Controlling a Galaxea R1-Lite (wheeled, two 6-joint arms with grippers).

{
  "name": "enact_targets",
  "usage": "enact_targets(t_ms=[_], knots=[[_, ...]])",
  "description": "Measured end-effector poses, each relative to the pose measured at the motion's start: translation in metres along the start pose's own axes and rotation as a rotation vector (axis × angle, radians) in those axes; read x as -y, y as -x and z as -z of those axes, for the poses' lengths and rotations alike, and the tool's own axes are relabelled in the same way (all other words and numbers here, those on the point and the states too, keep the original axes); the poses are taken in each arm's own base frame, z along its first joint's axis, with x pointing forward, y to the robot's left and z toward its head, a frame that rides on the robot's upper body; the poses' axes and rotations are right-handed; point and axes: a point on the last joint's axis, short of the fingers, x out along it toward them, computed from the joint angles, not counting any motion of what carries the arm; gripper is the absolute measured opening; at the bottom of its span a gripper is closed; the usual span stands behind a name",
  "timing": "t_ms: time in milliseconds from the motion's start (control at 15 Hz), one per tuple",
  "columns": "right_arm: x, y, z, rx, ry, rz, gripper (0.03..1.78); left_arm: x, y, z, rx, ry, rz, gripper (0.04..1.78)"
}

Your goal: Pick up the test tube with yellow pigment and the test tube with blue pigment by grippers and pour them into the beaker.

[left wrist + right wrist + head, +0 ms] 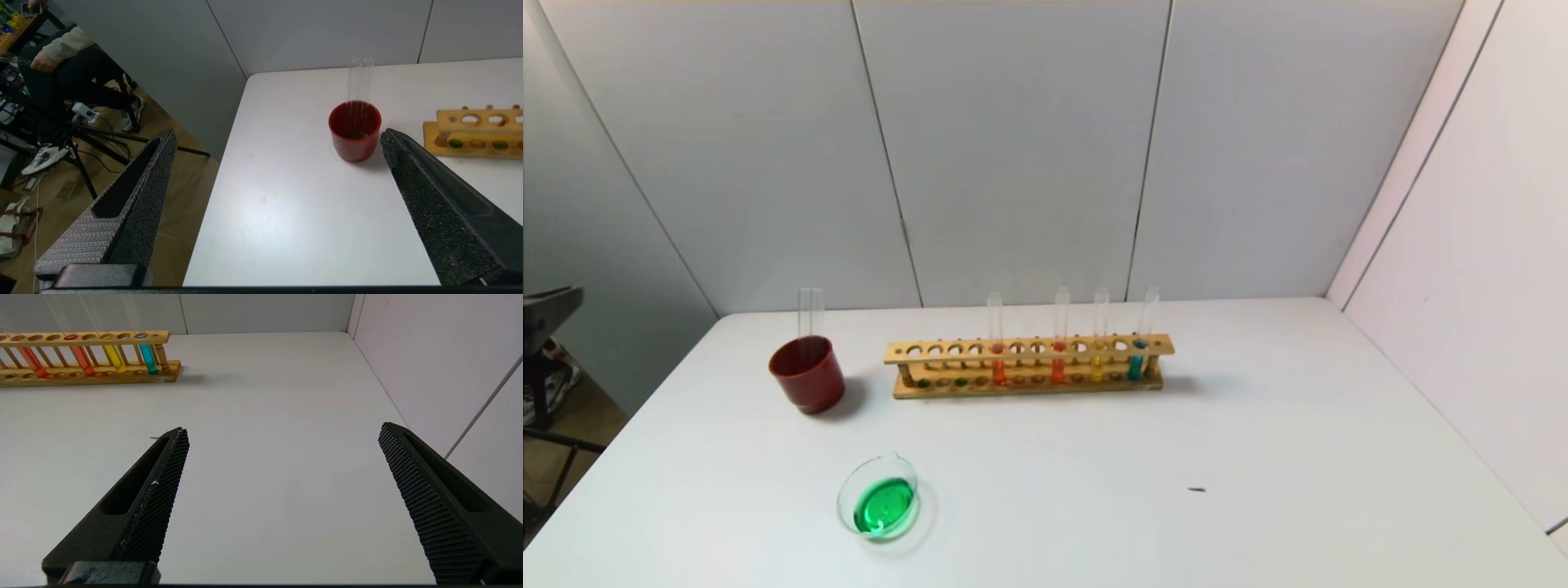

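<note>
The white table (1258, 425) spreads beneath both grippers, of which only the left one's fingertip appears in the head view. The wooden rack (1029, 366) stands ahead and to the left of the right gripper (282, 433), whose jaws gape wide and empty; it holds two orange-red tubes (83, 359), one test tube with yellow pigment (114, 359) and a teal-blue tube (148, 359) at its near end. The red cup (354, 130), holding two empty tubes (360, 79), sits just ahead of the left gripper (278, 136), also wide open. The beaker (880, 496), holding green liquid, lies nearer the robot than the cup.
</note>
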Motion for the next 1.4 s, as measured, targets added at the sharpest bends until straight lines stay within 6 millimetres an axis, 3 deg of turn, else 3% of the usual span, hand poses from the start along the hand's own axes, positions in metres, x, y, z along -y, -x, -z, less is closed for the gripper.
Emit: enact_targets(t_ms=[200, 400, 733, 1000, 1133, 1400], knots=[[0.000, 0.000, 0.000, 0.000, 0.000, 0.000, 1.70, -0.023, 0.053, 0.031, -0.012, -0.004, -0.001, 1.75], [0.000, 0.000, 0.000, 0.000, 0.000, 0.000, 1.70, -0.037, 0.091, 0.069, -0.041, 0.001, -0.045, 1.75], [0.000, 0.000, 0.000, 0.000, 0.000, 0.000, 1.70, -0.039, 0.123, 0.122, -0.046, 0.012, -0.059, 1.75], [0.000, 0.000, 0.000, 0.000, 0.000, 0.000, 1.70, -0.030, 0.130, 0.170, -0.009, -0.011, -0.025, 1.75], [0.000, 0.000, 0.000, 0.000, 0.000, 0.000, 1.70, -0.023, 0.123, 0.190, 0.021, -0.010, 0.009, 1.75], [0.000, 0.000, 0.000, 0.000, 0.000, 0.000, 1.70, -0.007, 0.101, 0.210, 0.137, 0.014, 0.156, 1.75]])
